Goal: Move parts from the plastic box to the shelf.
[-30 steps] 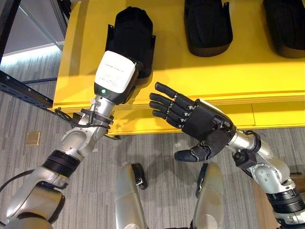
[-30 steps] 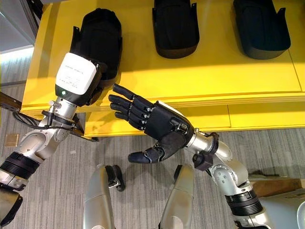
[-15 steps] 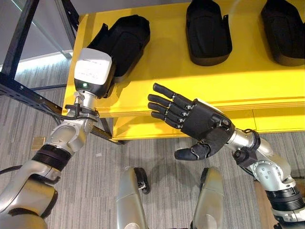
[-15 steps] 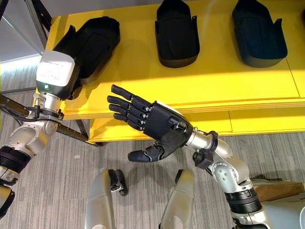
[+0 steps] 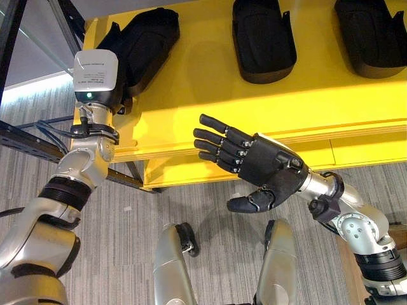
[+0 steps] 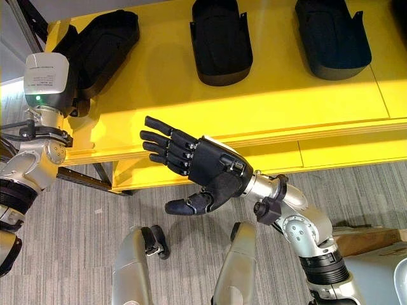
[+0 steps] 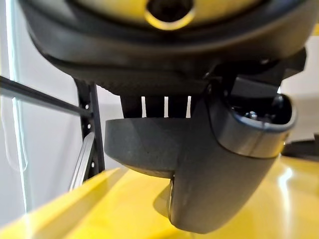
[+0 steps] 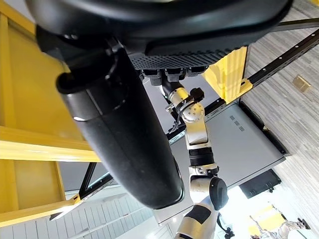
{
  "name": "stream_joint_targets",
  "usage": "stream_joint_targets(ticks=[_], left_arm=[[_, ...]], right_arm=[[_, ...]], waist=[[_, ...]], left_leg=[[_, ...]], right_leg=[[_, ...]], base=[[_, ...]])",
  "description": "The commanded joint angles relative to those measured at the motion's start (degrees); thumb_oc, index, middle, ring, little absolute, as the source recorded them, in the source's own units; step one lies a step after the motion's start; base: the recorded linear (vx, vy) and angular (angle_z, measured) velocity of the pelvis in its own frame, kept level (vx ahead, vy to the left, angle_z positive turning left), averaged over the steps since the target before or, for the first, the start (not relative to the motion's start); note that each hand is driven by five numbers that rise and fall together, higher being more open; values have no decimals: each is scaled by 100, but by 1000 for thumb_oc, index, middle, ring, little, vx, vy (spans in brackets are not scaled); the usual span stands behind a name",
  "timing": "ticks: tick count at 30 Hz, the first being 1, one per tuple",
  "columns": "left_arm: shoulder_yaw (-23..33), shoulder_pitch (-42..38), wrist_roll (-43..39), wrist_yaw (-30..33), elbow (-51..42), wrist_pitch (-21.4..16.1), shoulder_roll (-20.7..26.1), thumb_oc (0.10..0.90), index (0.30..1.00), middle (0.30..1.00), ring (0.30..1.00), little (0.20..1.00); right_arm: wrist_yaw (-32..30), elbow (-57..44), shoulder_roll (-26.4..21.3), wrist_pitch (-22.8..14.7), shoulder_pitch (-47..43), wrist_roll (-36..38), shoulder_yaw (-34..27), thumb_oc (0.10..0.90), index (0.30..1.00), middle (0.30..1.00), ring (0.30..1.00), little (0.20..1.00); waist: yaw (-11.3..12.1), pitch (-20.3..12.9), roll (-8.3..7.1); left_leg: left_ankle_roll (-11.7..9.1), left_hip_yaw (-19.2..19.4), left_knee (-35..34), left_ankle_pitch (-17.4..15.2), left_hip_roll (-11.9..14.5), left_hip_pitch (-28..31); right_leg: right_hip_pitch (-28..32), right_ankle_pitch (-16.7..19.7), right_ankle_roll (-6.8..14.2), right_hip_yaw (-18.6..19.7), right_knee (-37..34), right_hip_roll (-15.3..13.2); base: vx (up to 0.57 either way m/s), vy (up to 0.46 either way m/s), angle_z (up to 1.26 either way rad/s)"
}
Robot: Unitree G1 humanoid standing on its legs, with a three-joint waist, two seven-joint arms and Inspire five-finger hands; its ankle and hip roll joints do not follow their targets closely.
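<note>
Left hand (image 5: 114, 76) has moved toward shelf (image 5: 191, 95) left corner, taking black part (image 5: 143, 44) with it; part is held above shelf, fingers hidden behind it. Right hand (image 5: 254, 165) hovers before shelf edge, fingers straight, holding nothing. Two more parts (image 5: 262, 38) lie further right.

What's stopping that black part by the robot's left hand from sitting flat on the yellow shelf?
The left hand is holding it up. The black moulded plastic part is still held above the yellow shelf, near its left end, with the left hand at its near end. The two other black parts lie well apart, further right.
</note>
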Motion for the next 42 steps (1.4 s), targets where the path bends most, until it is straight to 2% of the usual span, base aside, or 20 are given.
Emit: stream_joint_targets(ticks=[1,5,10,17,22,26,33,35,38,42], left_arm=[[364,-525,-414,157,263,62,-176,400,300,300,300,300],[441,-623,-984,52,375,24,-488,400,300,300,300,300],[424,-732,-967,-66,482,-8,-748,400,300,300,300,300],[410,-728,-1420,-26,482,84,-1008,400,300,300,300,300],[504,-662,-1740,192,513,297,-1223,400,300,300,300,300],[669,-580,-2318,345,633,249,-1364,400,300,300,300,300],[895,-392,-3222,285,717,-104,-1590,400,300,300,300,300],[959,-352,-3168,344,725,-196,-1656,400,300,300,300,300],[1025,-290,-3525,432,683,-269,-1732,400,300,300,300,300],[1080,-223,-3432,407,680,-291,-1800,400,300,300,300,300]], right_arm=[[85,-424,384,-324,-177,494,20,900,1000,1000,1000,1000],[1,-430,425,-350,-184,477,49,900,1000,1000,1000,1000],[11,-391,501,-372,-176,469,54,900,1000,1000,1000,1000],[-59,-415,648,-369,-206,358,136,900,1000,1000,1000,1000],[-154,-475,741,-354,-210,281,169,900,1000,1000,1000,1000],[-221,-511,836,-318,-214,228,173,900,1000,1000,1000,1000],[-366,-626,920,-281,-239,144,249,900,1000,1000,1000,1000],[-384,-632,955,-255,-257,119,259,900,1000,1000,1000,1000],[-441,-687,977,-263,-247,90,300,900,1000,1000,1000,1000],[-494,-694,994,-276,-247,90,322,900,1000,1000,1000,1000]], waist=[[13,-891,1],[10,-878,-46],[-1,-864,-92],[-2,-839,-108],[18,-826,-136],[40,-823,-154],[67,-803,-162],[73,-799,-164],[91,-799,-170],[107,-801,-177]], left_leg=[[-46,100,-157,-528,159,673],[-25,91,-181,-497,161,701],[-8,74,-173,-485,178,724],[14,68,-157,-462,201,723],[21,59,-152,-445,209,727],[18,70,-210,-407,202,769],[31,89,-246,-385,199,795],[36,93,-244,-386,196,805],[43,97,-251,-391,192,820],[47,96,-250,-399,181,839]], right_leg=[[198,881,-173,-234,-876,89],[251,917,-184,-279,-912,107],[301,931,-191,-340,-928,124],[338,925,-202,-393,-919,127],[375,919,-212,-435,-916,132],[438,950,-208,-472,-977,138],[456,991,-201,-489,-1030,150],[467,992,-208,-489,-1031,155],[480,983,-209,-495,-1025,153],[504,980,-216,-499,-1020,145]], base=[[0,0,0],[24,-49,-5],[19,-51,-1],[6,-15,0],[4,-13,0],[2,-8,0],[0,0,0],[1,1,-2],[2,-2,-3],[0,0,0]])
